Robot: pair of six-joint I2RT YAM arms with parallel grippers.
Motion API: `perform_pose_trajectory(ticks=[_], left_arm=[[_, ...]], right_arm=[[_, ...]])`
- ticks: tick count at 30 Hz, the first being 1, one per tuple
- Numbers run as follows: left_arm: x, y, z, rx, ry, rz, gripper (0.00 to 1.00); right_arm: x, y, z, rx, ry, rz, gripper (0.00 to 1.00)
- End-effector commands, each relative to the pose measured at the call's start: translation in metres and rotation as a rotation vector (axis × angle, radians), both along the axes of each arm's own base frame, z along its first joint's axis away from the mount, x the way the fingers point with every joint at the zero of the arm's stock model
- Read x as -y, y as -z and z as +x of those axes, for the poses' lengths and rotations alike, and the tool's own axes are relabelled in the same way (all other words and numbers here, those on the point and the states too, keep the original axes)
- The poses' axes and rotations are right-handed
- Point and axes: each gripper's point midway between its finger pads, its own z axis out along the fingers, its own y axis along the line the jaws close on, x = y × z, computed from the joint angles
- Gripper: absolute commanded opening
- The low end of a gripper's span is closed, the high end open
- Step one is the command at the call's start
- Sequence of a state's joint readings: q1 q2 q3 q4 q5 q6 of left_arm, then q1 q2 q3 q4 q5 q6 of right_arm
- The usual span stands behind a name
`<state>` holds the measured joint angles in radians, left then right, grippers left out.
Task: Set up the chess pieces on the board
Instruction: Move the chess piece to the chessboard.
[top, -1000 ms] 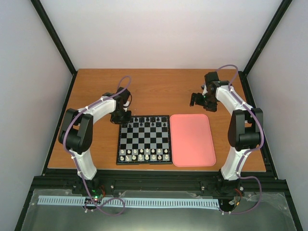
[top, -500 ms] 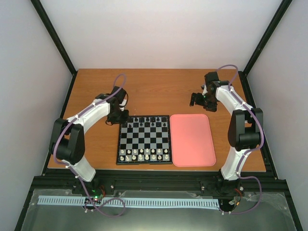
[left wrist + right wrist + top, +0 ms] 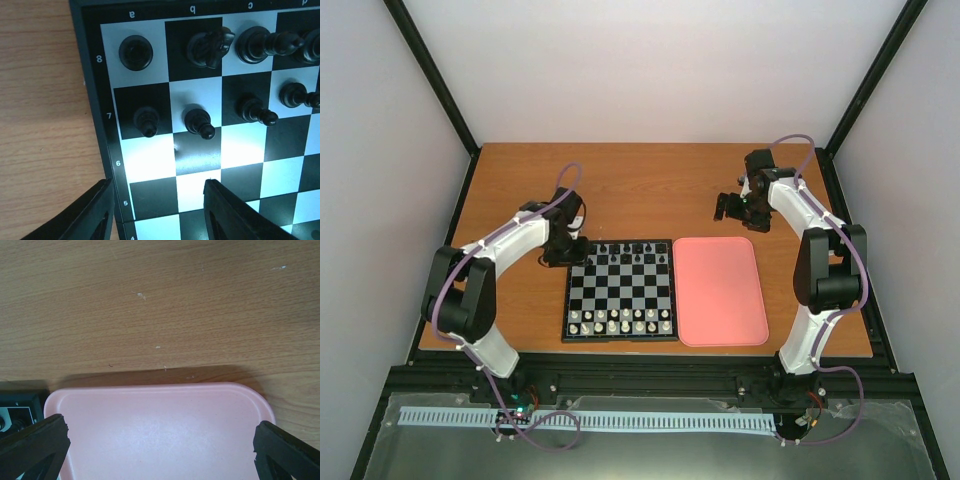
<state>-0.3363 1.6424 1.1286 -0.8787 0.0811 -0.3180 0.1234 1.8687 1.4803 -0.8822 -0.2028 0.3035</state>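
Black chess pieces [image 3: 638,258] are set on the two far rows of the board [image 3: 620,285]. They stand upright as far as can be told, but are too small from above to be counted. In the left wrist view a rook [image 3: 135,52] is seen on a8, a knight [image 3: 210,46] on b8 and a bishop [image 3: 260,44] on c8. Pawns [image 3: 145,120] are seen on a7, b7, c7 and d7, each inside its own square.

The board is laid flat on the wooden table [image 3: 520,190], its edges square to the table edges. Rank 8 is on the far side and file a on the left. White pieces [image 3: 620,322] are lined along the two near rows.

A pink tray [image 3: 720,290] is placed just right of the board, close beside it, with its long axis running near to far. Its far rim and smooth pink floor are shown in the right wrist view.

The left gripper [image 3: 158,182] is held low over the board's far-left corner. Its jaws are spread partway, one finger over the left border and the other near the b/c line around rank 5, with no piece pinched. The right gripper [image 3: 160,421] is held above the far edge of the tray, over tray and table. Its jaws are spread wide, with nothing gripped.
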Motion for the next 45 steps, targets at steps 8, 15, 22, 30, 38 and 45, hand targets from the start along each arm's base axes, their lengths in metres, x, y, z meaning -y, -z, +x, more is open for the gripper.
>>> perform_pose_trajectory(ticks=[8,15,22,30,38,45], left_arm=[[0.004,0.01,0.015,-0.004,-0.014,-0.011,0.53],[0.006,0.015,0.023,-0.01,-0.019,-0.004,0.53],[0.006,0.016,0.031,0.004,-0.023,0.008,0.53],[0.006,0.021,0.038,0.013,-0.025,0.016,0.53],[0.005,0.016,0.033,0.011,-0.02,0.015,0.53],[0.0,0.003,0.017,0.014,-0.016,0.01,0.53]], right_arm=[[-0.002,-0.004,0.002,0.016,-0.006,0.01,1.0],[-0.003,-0.003,0.006,0.013,-0.007,0.01,1.0],[-0.004,0.0,0.008,0.005,-0.01,0.01,1.0],[-0.004,0.001,0.011,0.003,-0.009,0.011,1.0],[-0.005,0.0,0.01,0.003,-0.014,0.015,1.0],[-0.007,-0.002,0.008,0.003,-0.014,0.022,1.0]])
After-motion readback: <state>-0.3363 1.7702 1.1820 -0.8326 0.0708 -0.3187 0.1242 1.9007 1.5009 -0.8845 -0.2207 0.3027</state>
